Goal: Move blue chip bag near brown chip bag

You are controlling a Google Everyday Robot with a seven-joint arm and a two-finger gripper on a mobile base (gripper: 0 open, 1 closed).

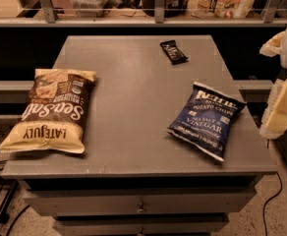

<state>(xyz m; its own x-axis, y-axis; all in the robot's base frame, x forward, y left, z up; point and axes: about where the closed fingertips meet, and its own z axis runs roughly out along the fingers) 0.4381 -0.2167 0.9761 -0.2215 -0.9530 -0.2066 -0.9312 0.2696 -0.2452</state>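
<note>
The blue chip bag (206, 120) lies flat on the right side of the grey table (133, 97), near its right edge, tilted with its top toward the back. The brown chip bag (52, 110) is about twice its size and lies flat on the table's left side, its lettering upside down to the camera. A wide stretch of table separates the two bags. My gripper (283, 104) shows as cream and white parts at the frame's right edge, just right of the blue chip bag and off the table's side, holding nothing.
A tiny black snack bar wrapper (173, 51) lies at the table's back, right of the middle. A shelf with a rail (158, 14) and packaged goods runs behind the table. Drawers (141, 205) sit under the table's front edge. Cables lie on the floor at left.
</note>
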